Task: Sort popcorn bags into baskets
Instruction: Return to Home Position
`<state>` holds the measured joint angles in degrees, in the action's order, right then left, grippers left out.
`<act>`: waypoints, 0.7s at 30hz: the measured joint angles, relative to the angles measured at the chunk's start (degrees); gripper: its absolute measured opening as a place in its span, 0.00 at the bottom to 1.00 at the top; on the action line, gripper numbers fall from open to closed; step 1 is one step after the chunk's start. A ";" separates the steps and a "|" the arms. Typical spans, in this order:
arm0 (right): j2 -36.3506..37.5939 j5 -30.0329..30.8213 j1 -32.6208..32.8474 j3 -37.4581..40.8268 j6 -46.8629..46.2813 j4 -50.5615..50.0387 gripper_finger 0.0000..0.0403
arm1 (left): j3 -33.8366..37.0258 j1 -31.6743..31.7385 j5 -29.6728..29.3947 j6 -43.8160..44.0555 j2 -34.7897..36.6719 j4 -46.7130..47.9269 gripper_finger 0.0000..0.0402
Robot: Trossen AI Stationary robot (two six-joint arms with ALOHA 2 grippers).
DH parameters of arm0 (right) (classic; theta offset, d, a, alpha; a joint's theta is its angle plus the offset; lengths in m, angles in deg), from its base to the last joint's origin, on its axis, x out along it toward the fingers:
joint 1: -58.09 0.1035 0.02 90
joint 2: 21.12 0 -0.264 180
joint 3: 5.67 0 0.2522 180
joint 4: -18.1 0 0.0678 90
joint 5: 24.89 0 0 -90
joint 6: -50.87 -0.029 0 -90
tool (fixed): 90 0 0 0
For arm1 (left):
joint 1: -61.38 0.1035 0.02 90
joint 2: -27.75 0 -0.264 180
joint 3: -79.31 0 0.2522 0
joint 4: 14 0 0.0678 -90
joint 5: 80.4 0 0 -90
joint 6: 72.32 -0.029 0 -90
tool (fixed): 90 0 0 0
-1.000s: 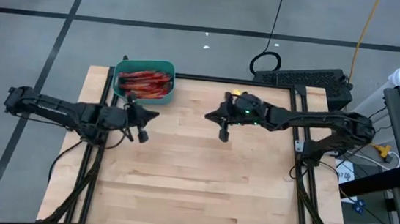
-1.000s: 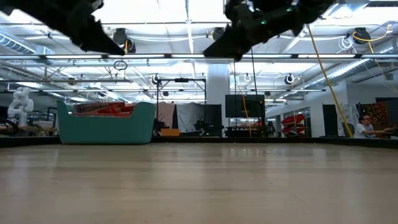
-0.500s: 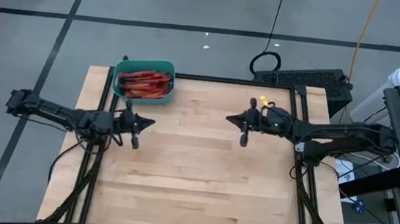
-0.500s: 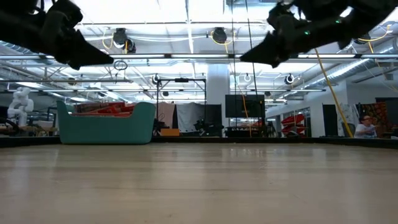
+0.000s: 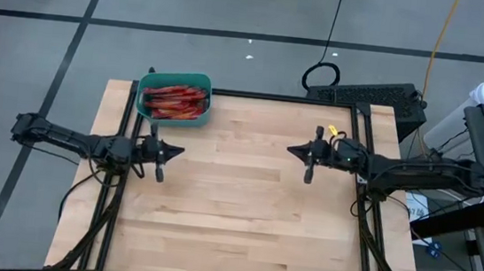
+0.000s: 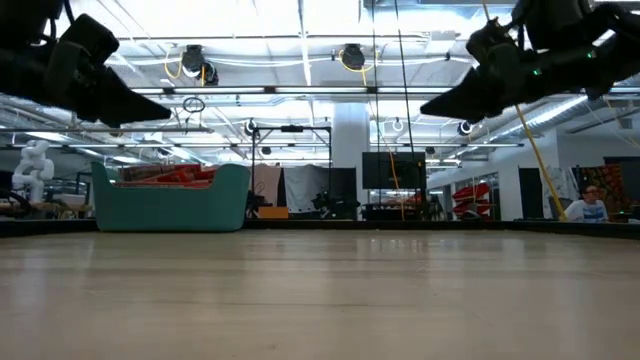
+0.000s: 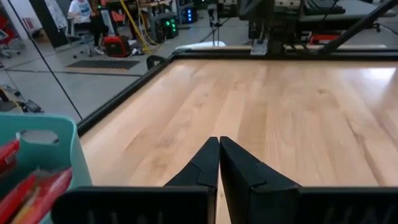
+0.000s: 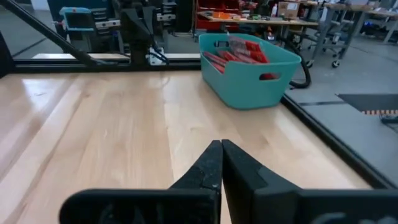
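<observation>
The teal basket (image 5: 174, 99) stands at the table's far left corner, full of red popcorn bags (image 5: 174, 100); it also shows in the right wrist view (image 8: 249, 68) and the low view (image 6: 170, 196). My left gripper (image 5: 182, 152) hangs shut above the table's left side, just nearer than the basket, pointing toward the right edge. My right gripper (image 5: 290, 149) hangs shut above the table's right side, pointing toward the left edge. Both hold nothing.
The bare wooden tabletop (image 5: 236, 197) spreads between the arms, bordered by a black frame rail (image 5: 255, 96). Beyond the table's far right corner lie a black keyboard-like box (image 5: 370, 96) and cables. A person (image 6: 585, 205) sits far off in the room.
My right gripper has drawn back toward the table's right edge and sunk a little, its fingers closing fully. My left gripper has drawn back toward the left edge and come down, away from the basket. The basket and bags have stayed put.
</observation>
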<state>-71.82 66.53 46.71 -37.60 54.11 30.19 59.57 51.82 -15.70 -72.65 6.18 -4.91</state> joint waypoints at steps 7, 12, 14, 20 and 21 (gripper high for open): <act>1.43 -1.91 -0.05 6.51 -1.13 8.71 0.00 | 4.38 -0.04 0.28 1.12 1.56 -4.51 0.05; 1.73 -1.55 -0.33 8.64 -1.08 11.20 0.00 | 5.41 -0.24 0.42 2.35 1.66 -5.13 0.05; 2.09 -1.73 -0.33 9.23 -1.04 11.14 0.00 | 5.41 -0.84 0.87 2.15 1.67 -5.45 0.05; 6.38 -4.48 -0.33 11.81 -2.41 11.24 0.00 | 5.41 -2.70 0.85 1.68 1.83 -5.48 0.05; 7.56 -4.53 -0.33 12.37 -2.57 11.20 0.00 | 5.41 -3.00 0.70 1.67 1.87 -5.55 0.05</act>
<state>-64.26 62.00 46.38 -25.23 51.54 41.39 64.99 48.81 -14.99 -70.98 8.05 -10.46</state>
